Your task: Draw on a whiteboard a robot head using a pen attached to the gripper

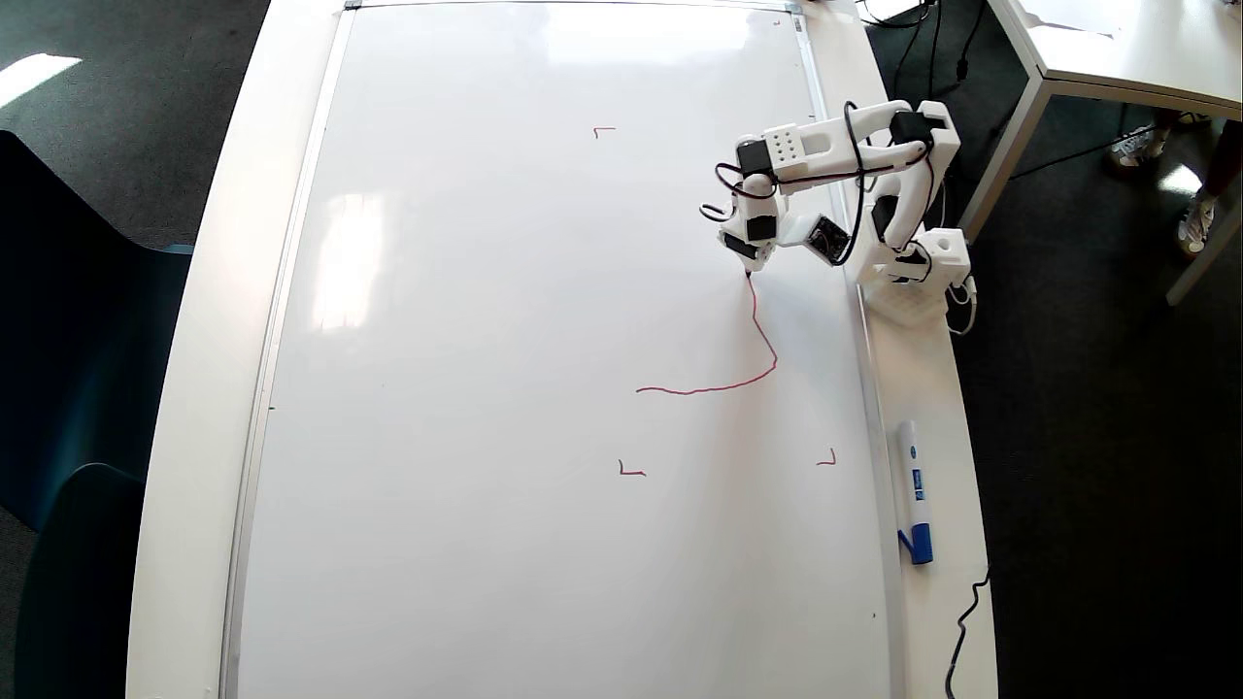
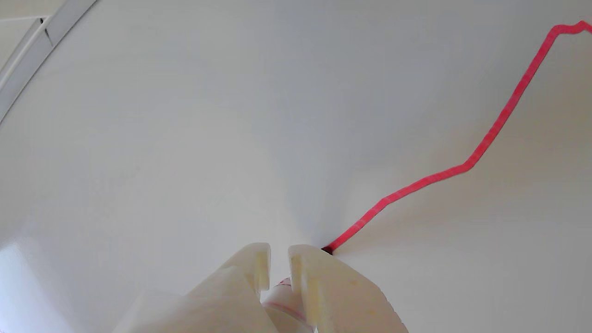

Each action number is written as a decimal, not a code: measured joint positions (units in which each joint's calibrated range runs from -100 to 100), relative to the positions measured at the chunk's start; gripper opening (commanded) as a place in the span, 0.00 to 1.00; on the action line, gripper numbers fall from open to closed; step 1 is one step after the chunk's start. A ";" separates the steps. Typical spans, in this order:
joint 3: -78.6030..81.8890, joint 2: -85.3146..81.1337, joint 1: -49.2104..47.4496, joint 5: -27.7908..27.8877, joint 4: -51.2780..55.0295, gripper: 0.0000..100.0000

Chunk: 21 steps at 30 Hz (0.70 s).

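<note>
The whiteboard (image 1: 486, 340) covers most of the table. On it runs one wobbly red line (image 1: 760, 340), from a left end at mid-board rightward, then up to the pen tip. No finished robot head shows. My white gripper (image 1: 750, 260) stands over the board's right part, shut on the pen, whose tip (image 1: 749, 277) touches the board at the line's upper end. In the wrist view the gripper (image 2: 279, 259) holds the pen (image 2: 282, 296) between its fingers. The red line (image 2: 467, 164) leads away to the upper right across the whiteboard (image 2: 185, 115).
Small red corner marks (image 1: 631, 471) sit on the board around the drawing area. A white marker with a blue cap (image 1: 914, 490) lies on the table's right strip, below the arm's base (image 1: 913, 277). A black cable (image 1: 966, 612) hangs at the lower right. Another table (image 1: 1117, 49) stands at the upper right.
</note>
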 measured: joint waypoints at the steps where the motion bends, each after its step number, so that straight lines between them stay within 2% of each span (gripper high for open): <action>1: 0.00 0.00 0.98 0.42 0.00 0.01; 21: -2.38 0.08 18.10 9.62 -0.25 0.01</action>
